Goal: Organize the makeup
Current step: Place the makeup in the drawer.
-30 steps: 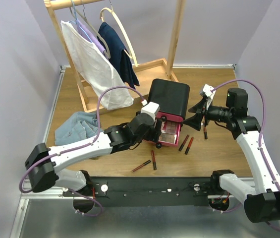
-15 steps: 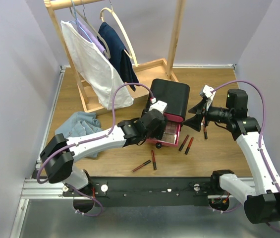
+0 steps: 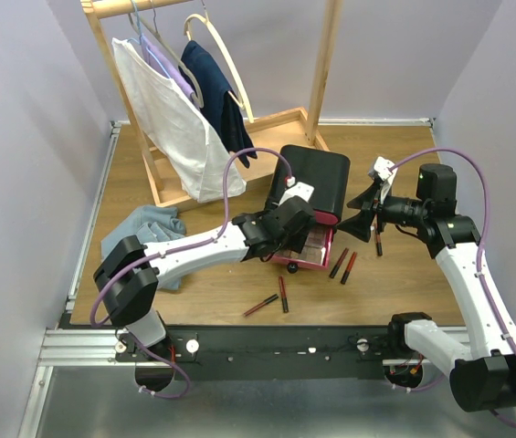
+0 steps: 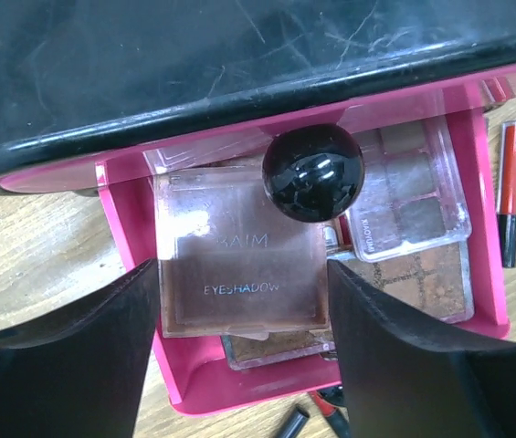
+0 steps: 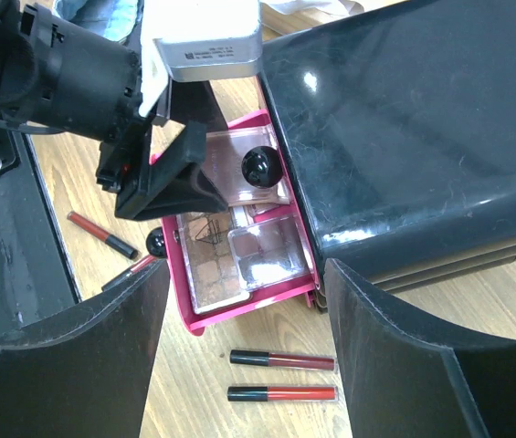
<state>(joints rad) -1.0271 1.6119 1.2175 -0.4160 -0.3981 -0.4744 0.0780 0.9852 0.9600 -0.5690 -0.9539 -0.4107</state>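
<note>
Left wrist view: an open, glossy pink plastic drawer of the scuffed black box holds flat, square eyeshadow palettes with clear lids, stacked and overlapping. A polished black ball knob shows above them. Slim red-and-black lip tubes lie loose on the wood-grain table in front of the box. The left arm stretches diagonally across the table, with the left gripper angled down over the drawer, its fingers spread wide around an eyeshadow palette, just letting it go. The right arm is bent at the elbow, with the right gripper level beside the box's right side, spread wide and empty.
</note>
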